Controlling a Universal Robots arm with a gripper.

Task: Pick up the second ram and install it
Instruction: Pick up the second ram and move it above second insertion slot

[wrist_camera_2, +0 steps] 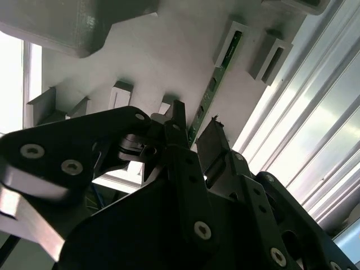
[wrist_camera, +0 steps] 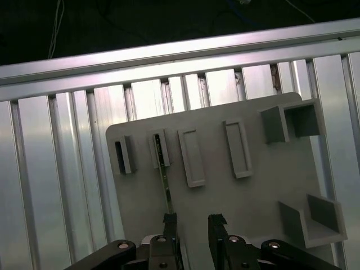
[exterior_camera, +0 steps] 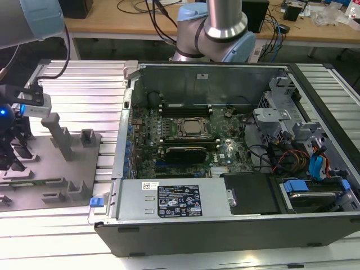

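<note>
In the exterior view, the arm [exterior_camera: 224, 25] is rising from its base behind the open computer case [exterior_camera: 185, 205] and reaching across to the exterior view's left. There it is carrying the tool [exterior_camera: 16, 147] low over the grey holder tray [exterior_camera: 62, 191] that is lying on the ribbed metal desk [exterior_camera: 73, 84]. The tool is pointing down at the tray. The second ram [exterior_camera: 34, 181] is showing as a thin greenish strip along the tray, just under the tool.

In the second wrist view, the tool [wrist_camera_2: 196, 122] is hanging just above the tray [wrist_camera_2: 163, 50] with its two black fingers [wrist_camera_2: 179, 115] standing apart. The ram [wrist_camera_2: 218, 73] is sitting on its edge, a narrow green stick with small dark chips. Its far end is resting in a raised slot, and its near end is running into the gap between the fingers.

In the first wrist view, the tool [wrist_camera: 193, 222] is holding its jaws open with a clear gap and is gripping nothing. The ram [wrist_camera: 164, 180] is standing as a very thin line on the tray [wrist_camera: 253, 191], leading from a slot block to one fingertip [wrist_camera: 169, 220]. Whether it is touching that finger cannot be told. The desk [wrist_camera: 67, 197] is showing around the tray.
</note>
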